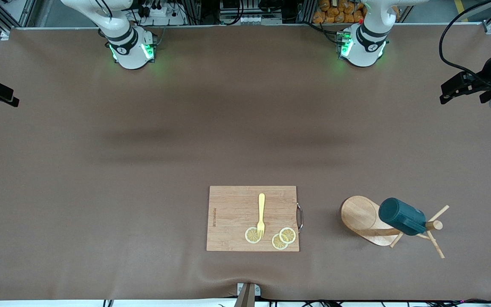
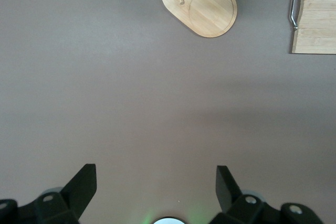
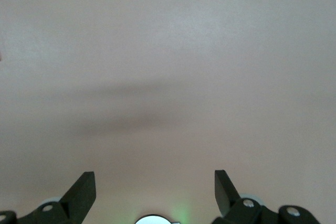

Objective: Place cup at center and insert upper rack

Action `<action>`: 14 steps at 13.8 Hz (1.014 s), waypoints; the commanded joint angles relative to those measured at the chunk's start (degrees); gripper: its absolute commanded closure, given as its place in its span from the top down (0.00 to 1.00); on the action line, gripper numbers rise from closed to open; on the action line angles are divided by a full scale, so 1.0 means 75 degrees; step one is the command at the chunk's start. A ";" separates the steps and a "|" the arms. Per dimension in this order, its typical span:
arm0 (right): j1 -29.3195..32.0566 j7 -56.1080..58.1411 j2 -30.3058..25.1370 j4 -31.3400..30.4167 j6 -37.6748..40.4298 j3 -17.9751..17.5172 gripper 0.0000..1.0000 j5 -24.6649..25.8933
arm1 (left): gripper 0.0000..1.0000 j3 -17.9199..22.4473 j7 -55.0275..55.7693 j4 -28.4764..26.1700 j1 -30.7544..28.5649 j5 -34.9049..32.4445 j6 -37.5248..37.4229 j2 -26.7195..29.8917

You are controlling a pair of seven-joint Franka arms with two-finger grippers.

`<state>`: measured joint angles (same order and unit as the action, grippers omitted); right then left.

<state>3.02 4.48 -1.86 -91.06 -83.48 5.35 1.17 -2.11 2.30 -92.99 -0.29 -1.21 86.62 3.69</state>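
Left gripper [image 2: 156, 190] and right gripper [image 3: 155, 190] jaws wide, empty.

1. The table [image 1: 100, 192] lies bare from the arm bases down to the cutting board [image 1: 232, 213], so a hand could pass freely there.
2. The cutting board carries a fork [image 1: 261, 215] and lemon slices [image 1: 287, 235].
3. Beside the cutting board, toward the left arm's end, the upper rack [image 1: 362, 217] stands upright with the cup [image 1: 401, 216] on its post; its pegs stick outward.
4. A bare strip separates the cutting board's handle [image 1: 299, 217] from the rack.
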 commanded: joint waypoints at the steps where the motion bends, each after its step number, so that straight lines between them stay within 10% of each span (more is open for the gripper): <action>1: 0.0031 -0.0046 0.0107 0.0200 0.0068 0.0001 1.00 -0.0028 | 1.00 -0.0070 0.0080 0.0164 -0.0020 -0.0085 -0.0053 -0.0059; 14: 0.0042 -0.0046 0.0107 0.0200 0.0080 0.0013 1.00 -0.0028 | 1.00 -0.0304 -0.0037 0.0164 -0.0032 -0.0084 0.0100 -0.0083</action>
<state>3.03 4.48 -1.85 -91.06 -83.48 5.54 1.17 -4.09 2.24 -92.71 -0.33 -1.21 87.81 2.77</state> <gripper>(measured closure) 0.000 0.000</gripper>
